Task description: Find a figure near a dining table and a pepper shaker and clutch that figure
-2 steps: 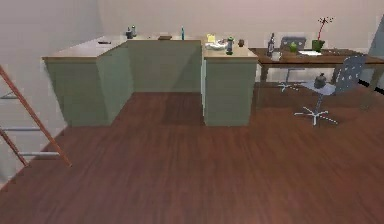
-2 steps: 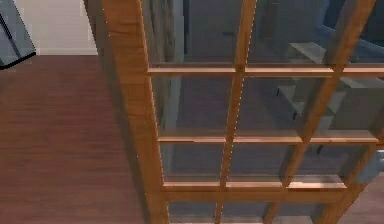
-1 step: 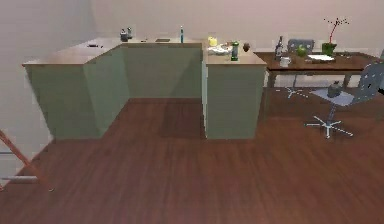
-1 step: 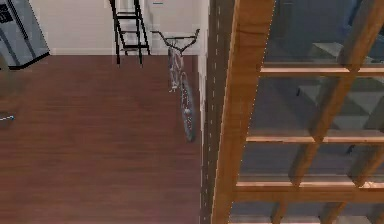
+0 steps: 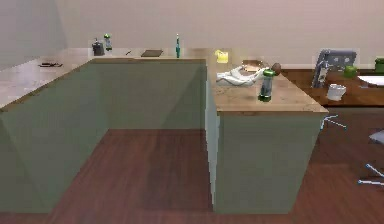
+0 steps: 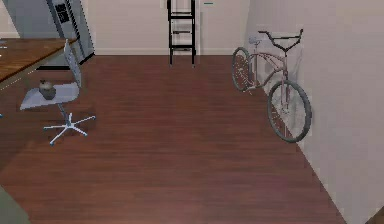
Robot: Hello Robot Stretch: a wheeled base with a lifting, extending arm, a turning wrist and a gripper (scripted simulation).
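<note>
A dark jar (image 5: 265, 85) stands on the surface (image 5: 238, 101) beside the dining table (image 5: 365, 98); the tool's state cannot be told.

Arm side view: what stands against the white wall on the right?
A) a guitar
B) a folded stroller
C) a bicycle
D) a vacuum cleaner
C: a bicycle, with two wheels and handlebars, stands along the wall on the wooden floor.
</note>
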